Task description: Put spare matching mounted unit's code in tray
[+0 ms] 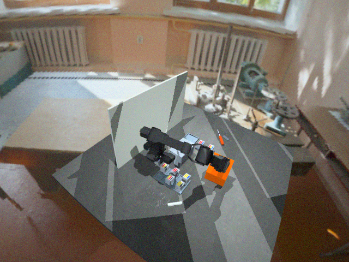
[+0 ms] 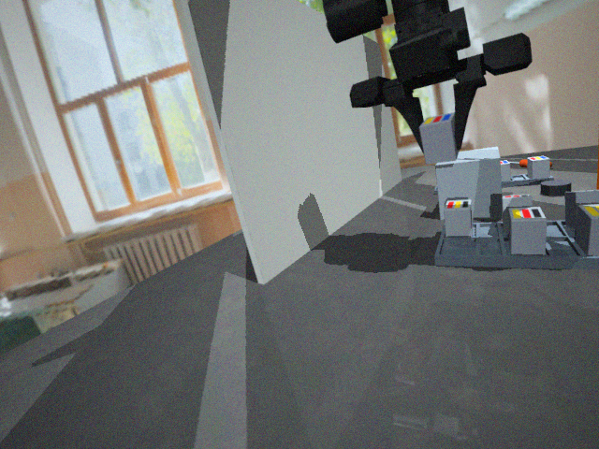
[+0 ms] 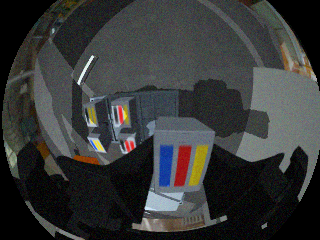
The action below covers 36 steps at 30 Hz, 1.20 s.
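My gripper [image 1: 222, 165] [image 2: 440, 147] [image 3: 176, 139] is shut on a grey spare [image 2: 437, 137] [image 3: 182, 163] whose top bears blue, red and yellow stripes. It holds the spare up in the air, clear of the table. In the top view the gripper head appears near the white panel, and the spare is hidden there. The grey rack [image 1: 162, 178] [image 2: 476, 253] holds several more striped spares [image 1: 172, 178] [image 2: 458, 215] [image 3: 120, 115]. The grey mounted unit [image 1: 180, 156] [image 2: 466, 185] stands behind the rack.
A tall white panel [image 1: 149, 112] [image 2: 299, 135] stands on the table left of the arm. Two more striped spares [image 1: 200, 142] [image 1: 210, 147] sit behind the unit. A red screwdriver [image 1: 220, 139] lies further back. A white stick [image 1: 174, 203] lies in front of the rack.
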{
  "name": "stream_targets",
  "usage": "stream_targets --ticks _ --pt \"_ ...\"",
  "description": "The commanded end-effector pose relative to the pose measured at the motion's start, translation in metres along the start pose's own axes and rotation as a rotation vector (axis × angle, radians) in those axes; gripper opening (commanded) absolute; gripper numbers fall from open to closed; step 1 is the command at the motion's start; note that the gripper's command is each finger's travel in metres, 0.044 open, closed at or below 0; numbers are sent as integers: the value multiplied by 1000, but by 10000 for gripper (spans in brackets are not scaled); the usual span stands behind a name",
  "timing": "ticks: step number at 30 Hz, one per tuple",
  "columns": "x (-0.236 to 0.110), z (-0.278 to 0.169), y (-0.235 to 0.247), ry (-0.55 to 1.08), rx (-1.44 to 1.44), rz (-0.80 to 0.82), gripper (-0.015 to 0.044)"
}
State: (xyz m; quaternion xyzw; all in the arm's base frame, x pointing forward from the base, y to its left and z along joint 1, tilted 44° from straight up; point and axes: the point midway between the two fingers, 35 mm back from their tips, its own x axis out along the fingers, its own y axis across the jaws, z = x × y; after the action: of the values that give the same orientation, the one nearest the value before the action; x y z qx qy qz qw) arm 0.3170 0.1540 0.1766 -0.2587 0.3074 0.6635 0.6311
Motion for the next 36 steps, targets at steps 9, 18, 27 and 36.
stream_targets --ticks 9,18,27,36 --pt "-35 -2 -5 -6 -11 -1 0" --pt "-39 -62 -43 27 -6 -17 0" --pt "-44 -132 -69 50 -1 -22 0" --pt "-48 -207 -81 69 9 -22 0"
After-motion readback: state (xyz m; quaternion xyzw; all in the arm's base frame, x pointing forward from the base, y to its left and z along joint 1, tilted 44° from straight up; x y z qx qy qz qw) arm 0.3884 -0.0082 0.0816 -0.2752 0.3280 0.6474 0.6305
